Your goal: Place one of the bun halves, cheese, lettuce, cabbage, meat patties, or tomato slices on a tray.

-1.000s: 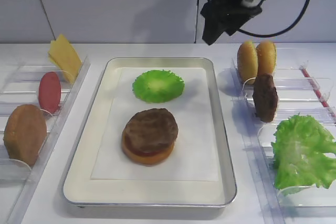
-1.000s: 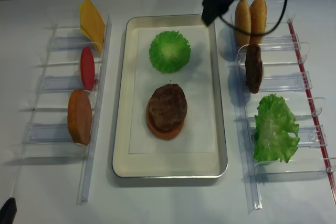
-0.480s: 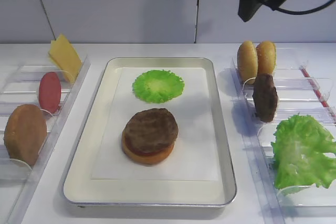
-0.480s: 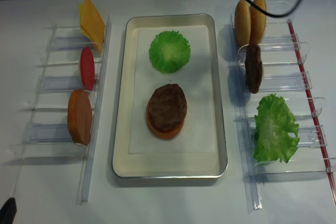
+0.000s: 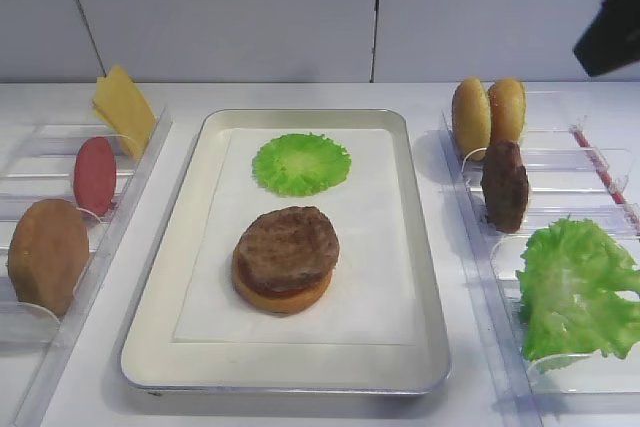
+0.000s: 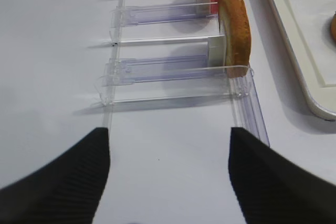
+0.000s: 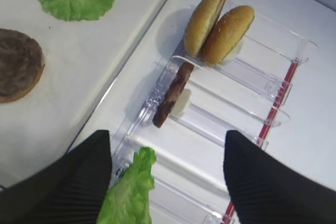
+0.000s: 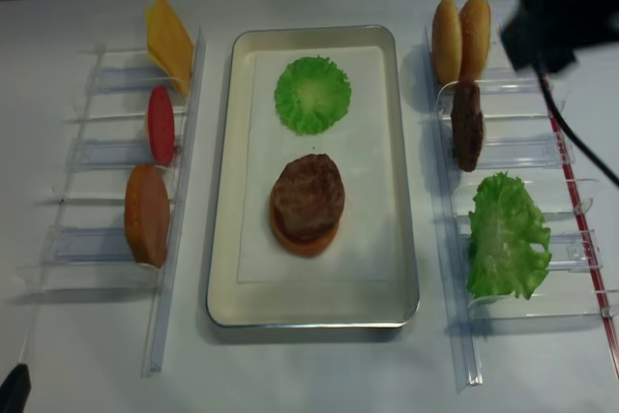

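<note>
Your right gripper (image 7: 165, 182) has its jaws spread wide with nothing between them; it hangs over the right-hand rack (image 7: 247, 77), above the gap between lettuce and patty. Your left gripper (image 6: 168, 182) is also spread and empty, over bare table just short of the left-hand rack (image 6: 173, 66).

On the tray (image 5: 420, 247) you have a stack near the middle: a meat patty (image 5: 287, 249) lying flat on a bun half (image 5: 282, 295), with a thin red edge showing between them. Behind it on the paper liner (image 5: 380, 277), apart from the stack, a flat frilly green disc (image 5: 301, 163).

Right rack, back to front: two bun halves (image 5: 488, 113) standing on edge, touching each other; then the second meat patty (image 5: 505, 186) upright in its slot; then the lettuce (image 5: 575, 287), leaning in the nearest slot.

Left rack, back to front: the cheese (image 5: 124, 107) tilted at the far end; a tomato slice (image 5: 94, 176) on edge; another bun half (image 5: 46, 255) on edge in the nearest occupied slot. From the left wrist view you see that bun (image 6: 234, 32) leaning against its clear divider, red tomato just behind it.

In the front exterior view only a dark piece of the right arm (image 5: 612, 27) shows at the upper right edge. In the overhead view it sits blurred above the right rack's far end (image 8: 566, 7).
</note>
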